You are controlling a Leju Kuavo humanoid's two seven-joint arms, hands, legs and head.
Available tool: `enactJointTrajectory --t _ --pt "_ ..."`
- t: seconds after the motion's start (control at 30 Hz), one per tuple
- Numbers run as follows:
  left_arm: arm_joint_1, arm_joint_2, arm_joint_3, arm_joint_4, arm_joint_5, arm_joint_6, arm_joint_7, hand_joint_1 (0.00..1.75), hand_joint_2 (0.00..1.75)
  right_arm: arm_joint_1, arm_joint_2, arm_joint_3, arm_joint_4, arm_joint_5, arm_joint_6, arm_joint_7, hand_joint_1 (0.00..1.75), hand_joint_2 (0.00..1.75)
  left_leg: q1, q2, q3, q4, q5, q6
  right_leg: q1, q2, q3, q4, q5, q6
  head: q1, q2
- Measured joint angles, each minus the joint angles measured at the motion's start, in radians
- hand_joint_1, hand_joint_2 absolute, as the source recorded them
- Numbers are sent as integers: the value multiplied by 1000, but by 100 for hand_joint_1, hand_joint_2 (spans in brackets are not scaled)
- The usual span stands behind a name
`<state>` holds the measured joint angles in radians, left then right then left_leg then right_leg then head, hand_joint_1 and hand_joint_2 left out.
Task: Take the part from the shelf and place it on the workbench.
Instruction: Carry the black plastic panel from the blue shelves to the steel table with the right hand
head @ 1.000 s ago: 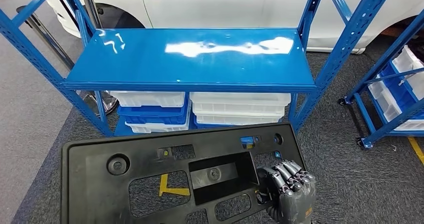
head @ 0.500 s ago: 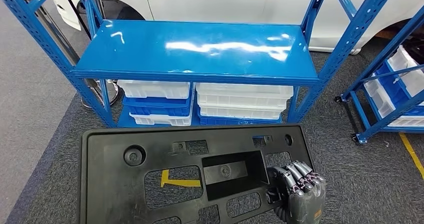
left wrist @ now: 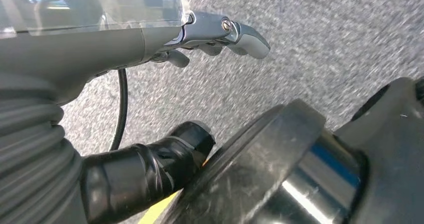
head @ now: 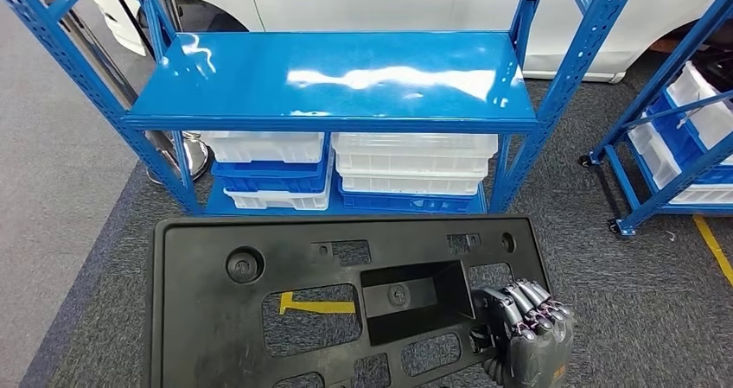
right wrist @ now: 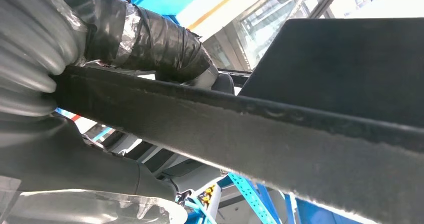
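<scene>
The right hand [head: 527, 336] grips the black panel [head: 259, 267] at a cutout edge; it looks stiff, broad and unwieldy; left hand's state unclear.

A blue metal shelf rack [head: 346, 77] stands on grey carpeted floor [head: 78, 232], its perforated uprights rising at each corner. Its upper shelf board is glossy and catches white glare (the reflections run across its middle). On the lower shelf sit stacked plastic bins: at the left a stack of white and blue bins [head: 270, 170], and just beside it at the right a stack of white bins over a blue one [head: 413, 170]. A second blue rack [head: 670, 146] stands apart at the right, holding white bins [head: 704, 111]. Yellow tape [head: 713, 245] marks the floor near it.
</scene>
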<state>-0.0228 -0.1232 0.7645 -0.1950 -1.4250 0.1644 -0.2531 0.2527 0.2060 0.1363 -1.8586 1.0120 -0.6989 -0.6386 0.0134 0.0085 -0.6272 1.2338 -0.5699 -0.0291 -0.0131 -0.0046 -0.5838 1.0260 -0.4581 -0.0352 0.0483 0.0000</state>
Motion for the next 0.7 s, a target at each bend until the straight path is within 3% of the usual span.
enactJointTrajectory --t 0.07,0.13,0.23,0.27,0.33,0.4,0.43,0.47,0.5,0.6,0.63,0.7 --pt "0 0 1 0 0 0 0 0 175 0 0 -2 -1 0 0 -1 175 175 -1 -1 89 -140 48 5 0 1 -6 1 6 7 0 0" --pt "-1 0 3 0 0 0 0 0 175 0 0 -4 -3 -2 0 -1 175 175 -5 -4 141 -233 68 14 1 0 -10 2 14 19 0 0" --pt "-1 0 4 0 0 0 1 0 175 2 0 -6 -8 -10 0 -2 175 175 -8 -3 137 -251 78 32 1 0 -14 1 25 37 1 0" --pt "-2 -1 4 0 0 0 1 0 175 3 0 -8 -10 -13 0 -3 175 175 -6 -1 134 -255 84 41 1 1 -19 10 14 42 1 0" --pt "-2 -2 4 0 0 0 1 0 175 5 0 -12 -13 -15 0 -4 175 175 -4 4 122 -262 99 59 0 3 -49 87 -52 48 2 0" --pt "-2 -1 4 0 0 0 0 0 175 7 -1 -17 -14 -13 0 -4 175 175 -8 5 102 -258 110 68 0 4 -94 217 -132 51 2 0" --pt "-2 -1 4 0 0 0 0 0 175 8 -1 -19 -14 -11 0 -3 175 175 -10 5 92 -254 115 68 0 4 -104 261 -149 52 2 0" --pt "-2 -1 4 0 0 0 -1 0 175 8 -1 -20 -14 -9 0 -2 175 175 -11 5 83 -250 118 68 0 4 -99 273 -147 52 2 0" --pt "-2 -1 4 0 0 0 -1 0 175 8 -1 -21 -14 -6 0 -1 175 175 -12 5 75 -245 121 67 0 4 -73 246 -128 51 2 0" --pt "-2 -2 4 0 0 0 -3 0 175 7 -2 -22 -14 -1 0 1 175 175 -15 4 58 -229 125 60 6 4 52 50 -66 35 1 0" --pt "-2 -3 4 0 0 0 -3 0 175 7 -3 -22 -15 2 0 2 175 175 -16 4 54 -226 128 56 9 4 72 10 -60 30 1 0" --pt "-2 -4 5 0 0 0 -3 0 175 7 -3 -23 -16 11 0 2 175 175 -15 3 50 -224 136 44 15 4 73 -6 -57 24 1 0"
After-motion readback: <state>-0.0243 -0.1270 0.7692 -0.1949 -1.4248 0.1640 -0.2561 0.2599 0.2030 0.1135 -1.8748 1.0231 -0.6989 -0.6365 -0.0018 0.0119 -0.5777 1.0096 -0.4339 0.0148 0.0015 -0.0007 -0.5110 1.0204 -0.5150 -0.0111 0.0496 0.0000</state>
